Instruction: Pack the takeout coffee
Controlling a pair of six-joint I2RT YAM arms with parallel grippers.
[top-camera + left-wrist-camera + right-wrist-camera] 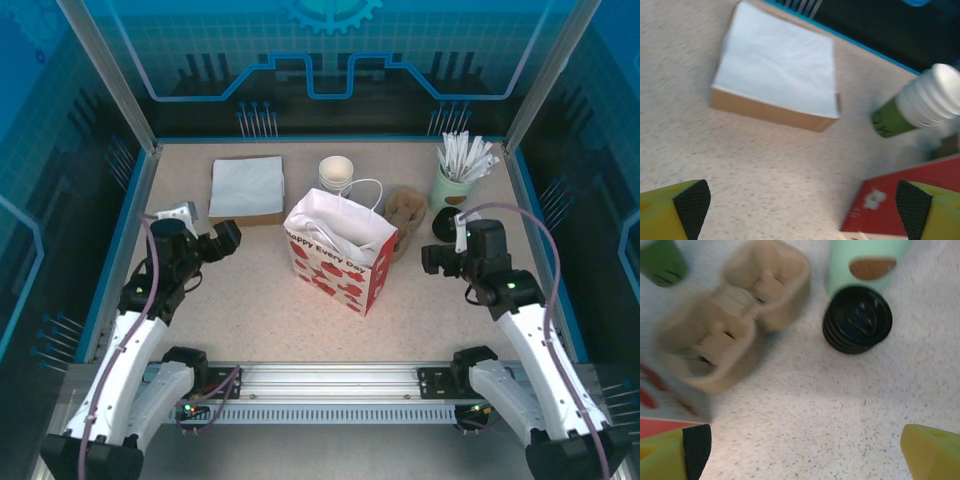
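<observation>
The left gripper (802, 205) holds its fingers wide apart with nothing between them, above the bare table (250, 290). Beyond it lies the napkin box (775, 65). To the right of the box, the dark green coffee cup (892, 119) stands on the table behind the paper bag (340, 255), not inside it. The right gripper (807, 450) is spread wide and empty too, near the cardboard cup carrier (735, 320) and the stack of black lids (857, 319).

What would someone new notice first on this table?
The white paper bag with red print stands open in the middle. Behind it sits a stack of dark green paper cups with white rims, and a pale green pot of white wrapped sticks stands at far right.
</observation>
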